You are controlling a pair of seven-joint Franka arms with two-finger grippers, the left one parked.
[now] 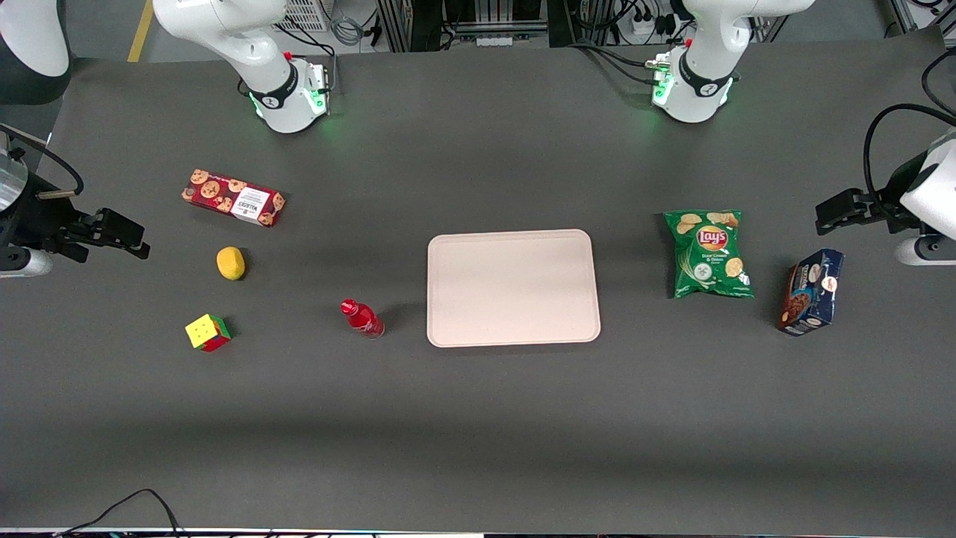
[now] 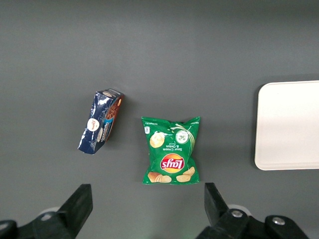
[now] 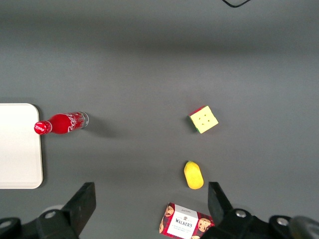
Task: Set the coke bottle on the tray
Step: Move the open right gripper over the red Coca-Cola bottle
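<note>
Red coke bottle [image 1: 362,318] lies beside tray [image 1: 513,288]; end effector [image 1: 123,240] spread, well apart.

The tray [image 3: 19,145] runs off the right wrist picture's edge, and in the left wrist view one end of it is cut off too. The cookie box [image 3: 188,224] is cropped as well. The gripper [image 3: 152,209] shows only its spread fingers [image 3: 82,201], bases unseen. The coke bottle [image 1: 362,318] label script is too small to read.
</note>
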